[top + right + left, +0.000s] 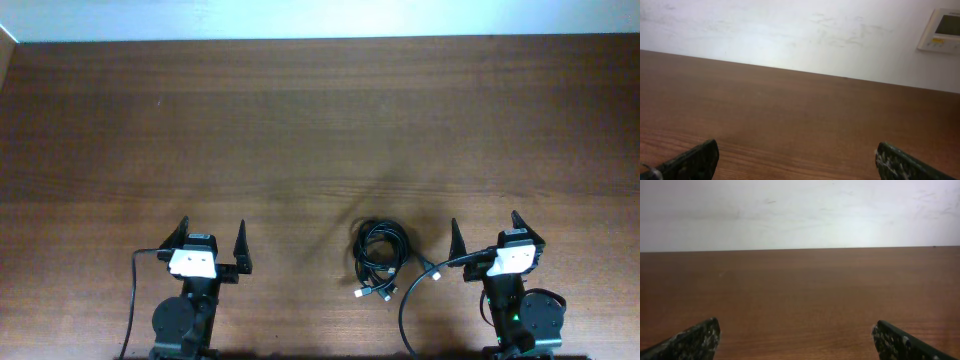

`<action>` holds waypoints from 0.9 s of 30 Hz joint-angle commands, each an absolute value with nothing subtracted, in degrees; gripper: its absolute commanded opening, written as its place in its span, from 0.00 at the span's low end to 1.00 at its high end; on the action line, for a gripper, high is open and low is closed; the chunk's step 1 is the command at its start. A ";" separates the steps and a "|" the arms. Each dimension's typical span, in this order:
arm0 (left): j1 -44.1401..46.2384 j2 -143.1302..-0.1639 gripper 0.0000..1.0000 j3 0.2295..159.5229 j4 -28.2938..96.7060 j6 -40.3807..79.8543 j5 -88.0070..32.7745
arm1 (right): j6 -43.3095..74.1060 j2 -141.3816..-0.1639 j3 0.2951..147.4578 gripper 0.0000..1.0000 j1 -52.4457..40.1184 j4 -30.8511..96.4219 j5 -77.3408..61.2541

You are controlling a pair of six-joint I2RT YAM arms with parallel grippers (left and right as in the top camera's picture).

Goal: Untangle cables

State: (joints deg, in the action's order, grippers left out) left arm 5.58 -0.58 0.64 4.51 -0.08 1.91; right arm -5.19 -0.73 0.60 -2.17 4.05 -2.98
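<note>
Though in loops, cables, plugs nearward

Black jointed arms, each capped by a white wrist block. Pointed black fingers, speckled grey. Thick black cables looped beside the bases

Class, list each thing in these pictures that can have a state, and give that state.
cables: coiled together in one bundle, lying on the table, nothing touching them.
left gripper: open, empty.
right gripper: open, empty.
</note>
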 commanded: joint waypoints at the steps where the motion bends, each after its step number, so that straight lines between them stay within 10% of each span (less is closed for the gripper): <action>1: 5.19 -0.30 0.99 0.54 4.67 -0.91 2.39 | -5.56 -0.21 0.32 0.99 -1.80 4.27 -4.08; 27: 5.19 -4.16 0.99 15.68 21.80 -0.95 -3.92 | -5.56 -0.21 0.32 0.99 -1.80 4.27 -4.08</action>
